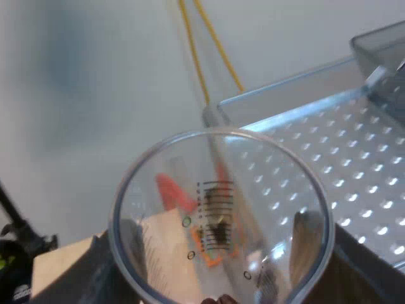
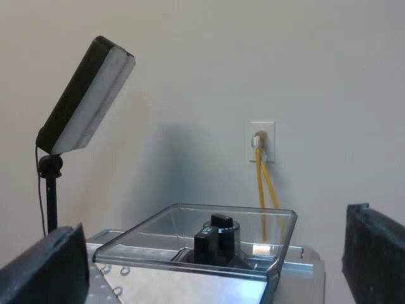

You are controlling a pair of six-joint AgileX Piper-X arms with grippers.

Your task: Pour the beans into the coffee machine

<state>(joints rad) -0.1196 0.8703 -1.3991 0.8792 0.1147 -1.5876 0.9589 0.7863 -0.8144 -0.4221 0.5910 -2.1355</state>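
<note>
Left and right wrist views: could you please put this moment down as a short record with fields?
glass: held with its mouth toward the camera, near the machine top
glass contents: cannot tell
left gripper: shut on the glass
right gripper: open, empty, facing the hopper
hopper: clear, no beans seen inside
</note>
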